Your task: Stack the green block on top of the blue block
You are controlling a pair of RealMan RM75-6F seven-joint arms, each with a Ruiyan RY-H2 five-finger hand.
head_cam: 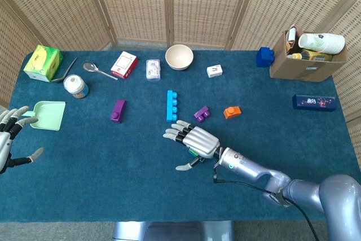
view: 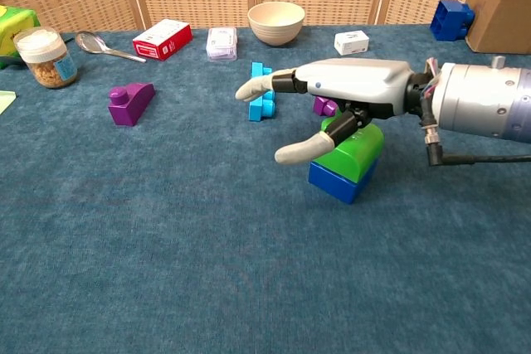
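Green block [view: 358, 148]: sat squarely on top of the blue block [view: 336, 181], near the middle of the desk [view: 166, 246], slightly toward the robot's right. In the chest view the pair read as one short stack, green over blue, edges roughly in line; whether the studs were fully seated could not be told.

Right hand [view: 348, 89]: lay flat, palm down, directly over the green block, fingers spread and extended toward the robot's left, thumb [view: 303, 147] hanging in front of the stack. It grasped nothing. Whether the palm touched the block top or hovered just above it could not be told. In the head view this hand [head_cam: 194, 140] hid nearly all of the stack.

Left hand [head_cam: 12, 134]: released, fingers apart, at the far left edge of the desk, well apart from the stack; beside it a pale green tray [head_cam: 48, 115].

Key relation: the stack lay straight beneath the right palm, so any coming move was a vertical one, judged either a downward press to seat the block or a lift away. The right hand was by far the nearer.

Judgement: the stacking appeared essentially complete.

Nearby: cyan long brick [view: 262, 97], purple block [view: 131, 103].
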